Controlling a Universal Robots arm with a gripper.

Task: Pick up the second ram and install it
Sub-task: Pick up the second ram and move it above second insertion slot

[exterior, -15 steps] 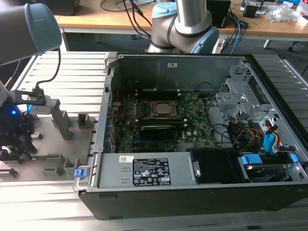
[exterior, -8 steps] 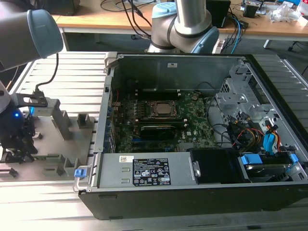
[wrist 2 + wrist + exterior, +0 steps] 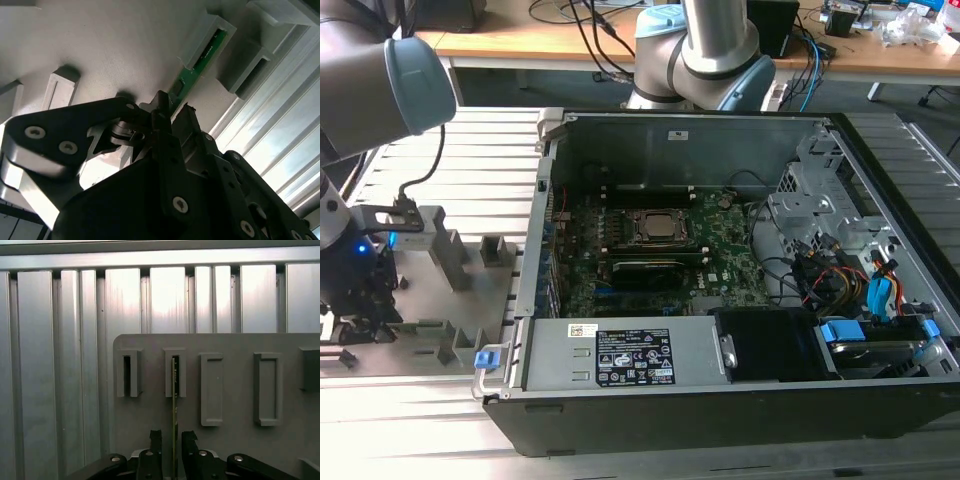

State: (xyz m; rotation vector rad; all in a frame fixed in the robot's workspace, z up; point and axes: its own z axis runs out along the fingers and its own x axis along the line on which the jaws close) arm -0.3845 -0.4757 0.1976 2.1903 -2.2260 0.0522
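The gripper point(image 3: 172, 440) holds its 2 fingers apart astride the second ram point(image 3: 175, 400), which stands on edge with 1 end in a grey slotted holder point(image 3: 175, 371); an off-centre squeeze could tilt it or jam it in that slot.

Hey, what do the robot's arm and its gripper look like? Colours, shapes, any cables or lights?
The arm is smooth silver-grey tubing with a rounded light blue joint cap. A thin black cable runs along it toward the wrist, where a small blue light glows. The gripper is matte black, built of flat linkage plates with round silver screw heads and two narrow fingers.
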